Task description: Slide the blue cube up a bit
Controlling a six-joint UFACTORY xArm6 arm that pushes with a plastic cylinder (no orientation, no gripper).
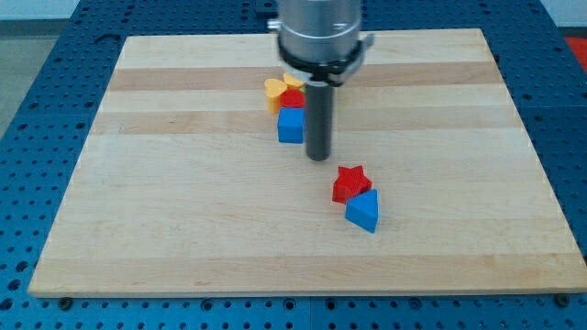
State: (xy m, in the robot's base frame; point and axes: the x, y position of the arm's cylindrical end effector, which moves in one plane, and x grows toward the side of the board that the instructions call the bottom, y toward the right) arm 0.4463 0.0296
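The blue cube (291, 126) sits on the wooden board (183, 202) near the upper middle. It touches a red block (292, 98) just above it. A yellow heart block (275, 89) lies at the red block's left, and a second yellow block (293, 81) peeks out behind the red one. My tip (318, 157) rests on the board just right of the blue cube and slightly lower than it, with a small gap between them. The rod rises from the tip to the arm's grey flange (319, 32) at the view's top.
A red star block (350, 182) and a blue block with a pointed end (363, 212) touch each other below and to the right of my tip. The board lies on a blue perforated table (37, 73).
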